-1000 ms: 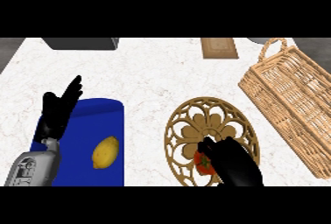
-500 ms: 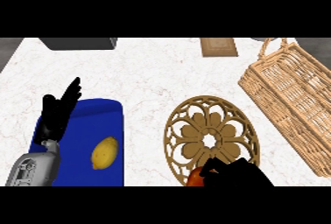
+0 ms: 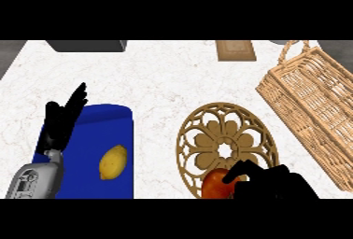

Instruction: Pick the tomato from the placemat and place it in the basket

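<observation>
The right hand [image 3: 272, 184] curls around the tomato [image 3: 217, 183] at the near edge of the round wooden placemat [image 3: 224, 147]. The basket [image 3: 314, 105] lies right of the placemat. The left hand [image 3: 63, 121], fingers straight, rests left of it, over a blue mat [image 3: 103, 135] bearing a lemon [image 3: 113, 162].

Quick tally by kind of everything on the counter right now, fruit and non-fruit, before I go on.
Fruit: 2, the tomato in the right hand and a lemon.
Mats: 2, the round wooden placemat and a blue mat.
Baskets: 1, the wicker basket.
Other items at the far edge: 3, a dark box, a wooden block and a grey round object partly in view.
Total: 8.
</observation>
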